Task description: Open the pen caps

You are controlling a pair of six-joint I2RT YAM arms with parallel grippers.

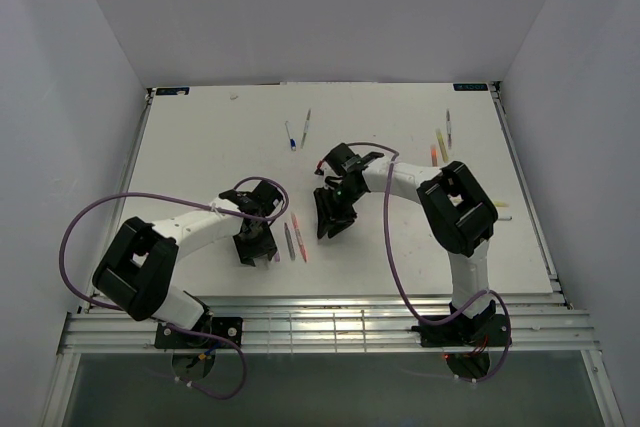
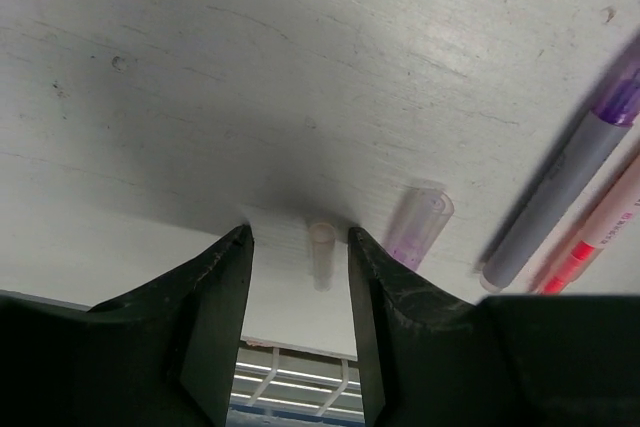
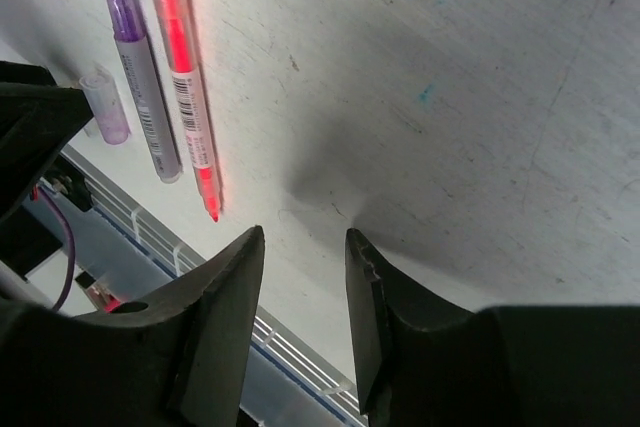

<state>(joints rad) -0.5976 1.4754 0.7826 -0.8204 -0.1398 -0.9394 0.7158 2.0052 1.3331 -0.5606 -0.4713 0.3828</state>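
Note:
In the left wrist view my left gripper (image 2: 300, 237) is open just above the table. A pale reddish pen cap (image 2: 321, 250) lies loose between its fingertips, touching neither. To its right lies a clear purple pen cap (image 2: 418, 225), then the uncapped purple pen (image 2: 572, 185) and the uncapped red pen (image 2: 598, 239). My right gripper (image 3: 303, 237) is open over bare table with nothing between its fingers. To its left lie the purple pen (image 3: 140, 77), the red pen (image 3: 186, 77) and the purple cap (image 3: 105, 105). In the top view both grippers (image 1: 255, 247) (image 1: 330, 222) flank these two pens (image 1: 293, 239).
Two more pens (image 1: 298, 131) lie at the back centre. Several pens (image 1: 441, 142) lie at the back right and a yellow one (image 1: 500, 207) sits near the right arm. The table's near edge and a slotted rail (image 1: 320, 322) lie just in front of the grippers.

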